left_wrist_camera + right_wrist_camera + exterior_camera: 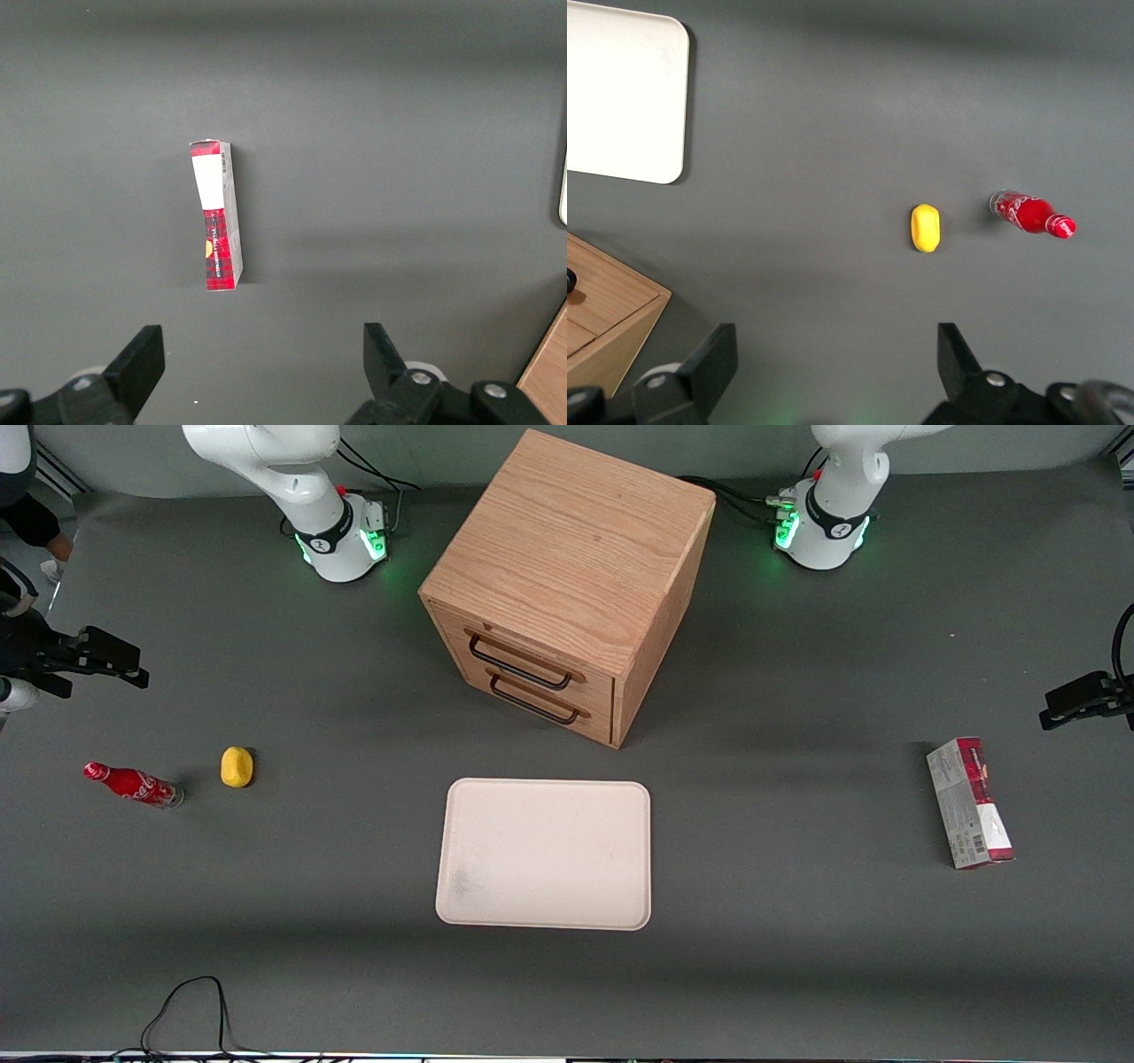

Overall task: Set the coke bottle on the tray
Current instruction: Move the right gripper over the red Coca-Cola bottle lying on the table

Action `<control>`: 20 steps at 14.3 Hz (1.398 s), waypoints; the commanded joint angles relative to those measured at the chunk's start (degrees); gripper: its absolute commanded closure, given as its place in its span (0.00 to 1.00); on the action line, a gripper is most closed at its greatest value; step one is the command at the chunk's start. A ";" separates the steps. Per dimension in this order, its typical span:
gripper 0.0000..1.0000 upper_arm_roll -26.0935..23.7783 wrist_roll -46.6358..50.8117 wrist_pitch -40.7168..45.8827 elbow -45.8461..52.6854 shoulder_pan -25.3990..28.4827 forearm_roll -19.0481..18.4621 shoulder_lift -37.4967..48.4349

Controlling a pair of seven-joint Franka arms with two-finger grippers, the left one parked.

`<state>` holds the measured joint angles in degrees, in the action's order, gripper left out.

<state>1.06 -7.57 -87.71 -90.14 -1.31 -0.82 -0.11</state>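
The coke bottle [133, 784] lies on its side on the grey table toward the working arm's end, red cap pointing to the table's edge; it also shows in the right wrist view [1030, 213]. The cream-white tray [545, 855] lies flat in front of the cabinet, nearer the front camera, and its corner shows as tray [620, 97]. My right gripper [133, 673] hangs above the table, farther from the camera than the bottle and well apart from it. Seen from the wrist, the gripper [835, 354] is open with nothing between its fingers.
A small yellow lump [236, 767] sits beside the bottle, between it and the tray. The oak two-drawer cabinet [567, 576] stands mid-table, drawers shut. A red-and-grey carton [969, 802] lies toward the parked arm's end. A black cable [190, 1010] loops at the table's near edge.
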 commanded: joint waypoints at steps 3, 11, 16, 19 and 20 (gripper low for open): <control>0.00 -0.27 1.51 1.05 1.11 -0.10 -0.68 -0.33; 0.00 -0.01 0.90 1.05 0.59 -0.18 -0.59 -0.33; 0.00 3.67 -3.13 1.22 1.20 -0.71 -0.85 -0.15; 0.00 8.24 -6.91 0.96 2.43 -0.97 -0.68 -0.85; 0.00 9.30 -8.67 0.87 3.30 -0.98 -0.59 -1.64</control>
<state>8.56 -12.76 -87.58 -89.57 -2.20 -1.21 -0.35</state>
